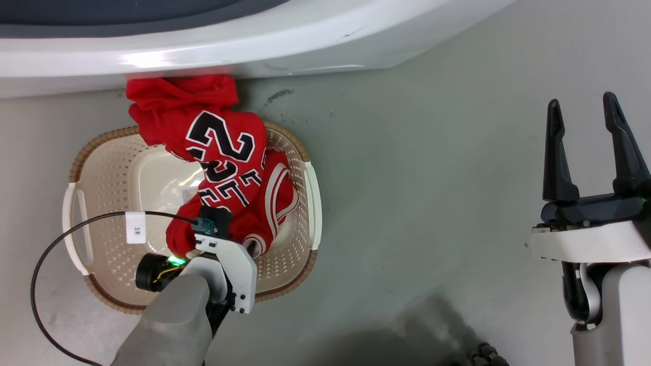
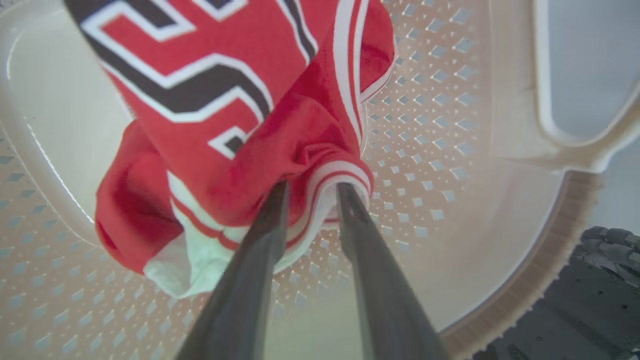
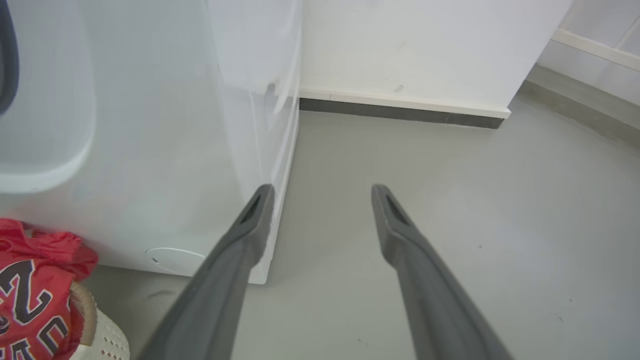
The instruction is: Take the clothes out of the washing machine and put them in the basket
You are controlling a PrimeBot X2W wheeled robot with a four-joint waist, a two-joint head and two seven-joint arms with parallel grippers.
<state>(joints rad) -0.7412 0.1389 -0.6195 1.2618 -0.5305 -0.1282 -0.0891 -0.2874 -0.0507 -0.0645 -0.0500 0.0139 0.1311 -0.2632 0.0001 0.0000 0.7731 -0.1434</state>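
Observation:
The red jersey (image 1: 224, 152) with black-white numbers drapes from the foot of the white washing machine (image 1: 254, 46) down into the cream basket (image 1: 313, 203). Its upper folds hang over the basket's far rim. My left gripper (image 1: 221, 223) reaches down into the basket. In the left wrist view the left gripper (image 2: 312, 192) is partly open at the jersey's (image 2: 225, 100) striped trim, just above the perforated basket wall (image 2: 450, 150). My right gripper (image 1: 582, 107) stands open over bare floor at the right, its jaws wide apart (image 3: 322, 192). The jersey (image 3: 30, 300) and the machine's side (image 3: 175, 150) lie to its left.
The basket stands on grey floor right in front of the machine. A black cable (image 1: 51, 244) loops from my left wrist over the basket's left side. A white wall with a dark baseboard (image 3: 400, 112) runs behind the machine. A dark part of my base (image 1: 483, 353) shows at the bottom.

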